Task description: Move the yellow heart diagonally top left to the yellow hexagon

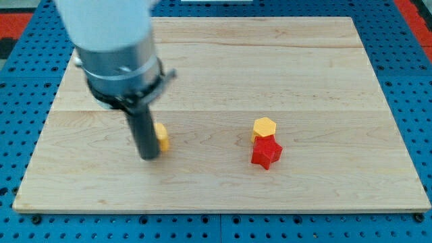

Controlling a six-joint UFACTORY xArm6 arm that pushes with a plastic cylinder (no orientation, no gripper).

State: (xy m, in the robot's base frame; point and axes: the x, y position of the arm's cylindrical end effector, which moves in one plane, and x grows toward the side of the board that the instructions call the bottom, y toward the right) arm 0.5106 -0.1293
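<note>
The setting is a robotics lab bench: a pale wooden board rests on a blue perforated mounting plate.

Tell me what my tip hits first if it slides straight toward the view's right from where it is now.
The yellow heart: it sits right beside my tip, on its right, apparently touching. The yellow hexagon and red star lie much farther right.
</note>
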